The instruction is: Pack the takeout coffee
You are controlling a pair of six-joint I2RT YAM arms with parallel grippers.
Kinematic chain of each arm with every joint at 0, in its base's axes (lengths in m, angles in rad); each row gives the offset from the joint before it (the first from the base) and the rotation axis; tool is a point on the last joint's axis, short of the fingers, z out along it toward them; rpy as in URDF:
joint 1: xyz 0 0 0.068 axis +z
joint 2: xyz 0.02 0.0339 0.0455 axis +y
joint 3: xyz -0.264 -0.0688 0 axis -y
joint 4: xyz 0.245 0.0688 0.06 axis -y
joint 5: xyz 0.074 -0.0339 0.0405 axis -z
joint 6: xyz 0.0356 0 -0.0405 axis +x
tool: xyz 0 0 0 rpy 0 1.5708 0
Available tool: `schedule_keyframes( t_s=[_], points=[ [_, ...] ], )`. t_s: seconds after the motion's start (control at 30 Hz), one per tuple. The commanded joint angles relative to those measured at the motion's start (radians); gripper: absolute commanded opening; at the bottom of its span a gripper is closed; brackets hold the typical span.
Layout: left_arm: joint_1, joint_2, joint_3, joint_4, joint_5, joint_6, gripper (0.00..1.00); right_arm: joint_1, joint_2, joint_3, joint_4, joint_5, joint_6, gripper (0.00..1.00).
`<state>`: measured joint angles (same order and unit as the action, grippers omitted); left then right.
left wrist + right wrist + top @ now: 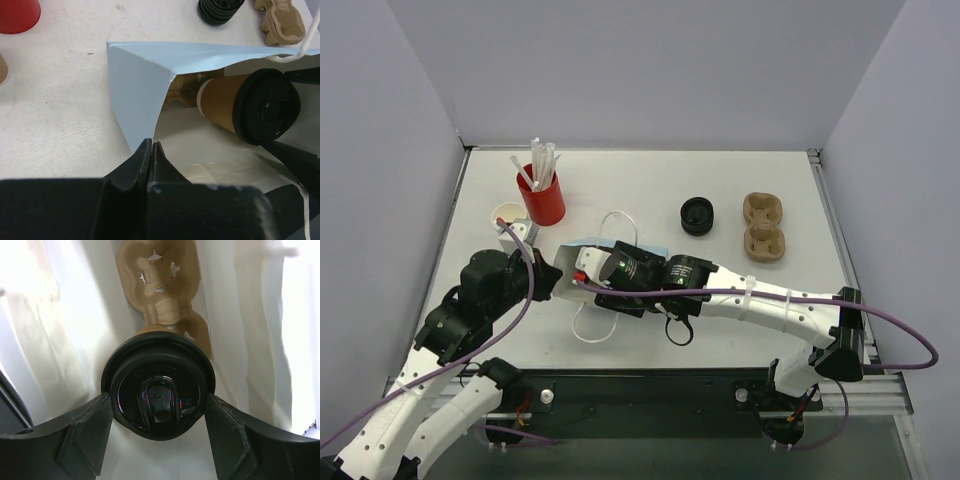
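A light blue paper bag (135, 85) stands upright with its mouth open upwards. The takeout coffee (220, 102), a brown cup with a black lid (157, 390), is held tilted, lid up, in that mouth. My right gripper (157, 405) grips the lid rim from both sides, a finger pressed against each side. My left gripper (151, 145) is shut on the bag's upper mouth edge at the middle of the left side. In the top view the bag (605, 243) sits between both wrists, and the cup is hidden there.
A brown pulp cup carrier (157, 285) lies deep inside the bag. Outside it stand a red cup of stirrers (542, 197), a stack of black lids (697, 215), more pulp carriers (764, 226) and a tan cup (506, 213). One white bag handle trails towards the near edge, the other towards the far side.
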<state>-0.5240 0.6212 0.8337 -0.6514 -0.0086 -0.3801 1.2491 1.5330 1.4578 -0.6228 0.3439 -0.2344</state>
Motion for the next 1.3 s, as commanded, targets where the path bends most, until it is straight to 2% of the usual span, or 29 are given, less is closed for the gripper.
schedule_keyframes(
  t_s=[0.0, 0.27, 0.47, 0.67, 0.8, 1.27],
  points=[
    [-0.004, -0.002, -0.010, 0.099, 0.039, 0.038, 0.00, -0.039, -0.028, -0.021, 0.055, 0.009, -0.071, 0.39],
    [-0.004, 0.012, -0.044, 0.259, 0.022, 0.161, 0.00, -0.135, 0.004, 0.036, 0.130, -0.042, -0.170, 0.39],
    [-0.004, -0.050, -0.151, 0.331, 0.067, 0.122, 0.00, -0.175, -0.011, -0.071, 0.208, -0.088, -0.279, 0.39],
    [-0.002, -0.077, -0.185, 0.288, 0.071, 0.099, 0.00, -0.194, -0.017, -0.160, 0.302, -0.152, -0.397, 0.39],
    [-0.002, -0.078, -0.183, 0.271, 0.059, 0.081, 0.00, -0.195, -0.037, -0.224, 0.392, -0.212, -0.537, 0.39],
    [-0.001, -0.075, -0.182, 0.253, 0.053, 0.046, 0.00, -0.241, 0.064, -0.201, 0.445, -0.152, -0.657, 0.39]
  ],
)
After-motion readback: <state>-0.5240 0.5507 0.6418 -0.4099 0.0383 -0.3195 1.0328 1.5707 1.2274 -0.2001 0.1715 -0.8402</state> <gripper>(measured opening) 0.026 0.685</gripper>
